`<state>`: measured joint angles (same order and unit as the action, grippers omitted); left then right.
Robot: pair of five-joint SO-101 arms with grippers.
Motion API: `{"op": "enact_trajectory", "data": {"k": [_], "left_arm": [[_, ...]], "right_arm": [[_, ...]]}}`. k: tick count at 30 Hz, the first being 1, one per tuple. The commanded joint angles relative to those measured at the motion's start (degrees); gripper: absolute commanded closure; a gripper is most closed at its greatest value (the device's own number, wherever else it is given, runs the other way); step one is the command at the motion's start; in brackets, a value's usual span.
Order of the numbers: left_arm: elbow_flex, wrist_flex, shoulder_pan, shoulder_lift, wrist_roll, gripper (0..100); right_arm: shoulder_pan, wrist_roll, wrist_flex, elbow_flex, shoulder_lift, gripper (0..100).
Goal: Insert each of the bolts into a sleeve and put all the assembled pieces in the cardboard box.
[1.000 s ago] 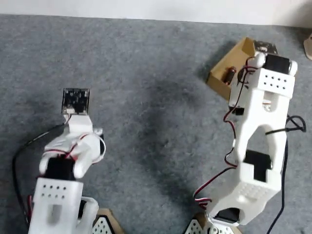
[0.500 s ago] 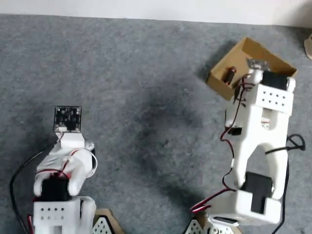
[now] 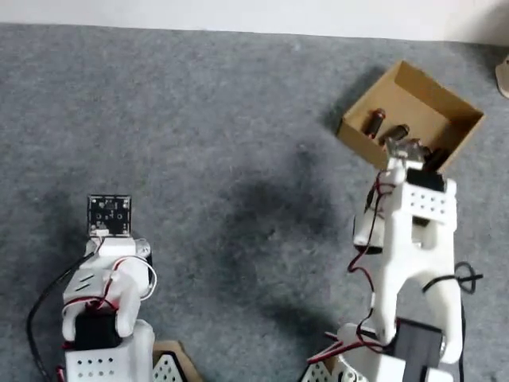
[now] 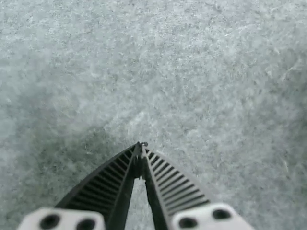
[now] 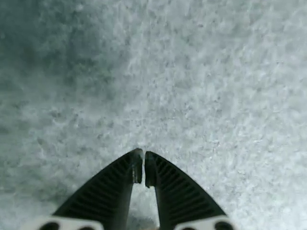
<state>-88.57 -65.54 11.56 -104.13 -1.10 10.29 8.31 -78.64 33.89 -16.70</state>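
The cardboard box (image 3: pixel 445 99) sits at the far right of the grey carpet. Inside it lie dark assembled pieces: one (image 3: pixel 374 122) by the left wall, another (image 3: pixel 396 133) beside it, and a third (image 3: pixel 436 157) partly hidden behind the right arm (image 3: pixel 413 231). That arm stands just in front of the box. My right gripper (image 5: pixel 139 165) hangs over bare carpet, shut with nothing in it. The left arm (image 3: pixel 107 270) is drawn back at the near left. My left gripper (image 4: pixel 140 148) is also shut and empty above the carpet.
Grey carpet (image 3: pixel 238 143) covers the table. A pale wall edge (image 3: pixel 238 14) runs along the far side. Cardboard bits (image 3: pixel 171 350) lie by the arm bases at the near edge. Red and black cables (image 3: pixel 362 263) hang beside the right arm.
Both arms have pulled back toward the near edge. The right arm has withdrawn from over the box, uncovering its inside and the pieces in it.
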Motion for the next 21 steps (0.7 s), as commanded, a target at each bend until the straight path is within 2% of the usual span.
{"op": "enact_trajectory", "data": {"k": [1, 6, 14, 21], "left_arm": [[-0.22, -2.02, 0.4, -0.66, -0.44, 99], [-0.31, -5.27, 0.4, -0.66, -0.44, 99], [-0.31, -11.52, 0.4, -0.66, -0.44, 99], [-3.3, -12.22, 4.26, -0.66, -0.44, 99]], "right_arm": [[-0.22, 0.26, 5.32, 5.85, -3.74, 99.5], [-0.22, 0.26, 10.07, 13.32, -4.97, 99.5], [-0.13, 0.18, 10.33, 19.65, -8.75, 99.5], [-0.13, 0.62, 10.42, 26.68, -15.96, 99.5]]}}
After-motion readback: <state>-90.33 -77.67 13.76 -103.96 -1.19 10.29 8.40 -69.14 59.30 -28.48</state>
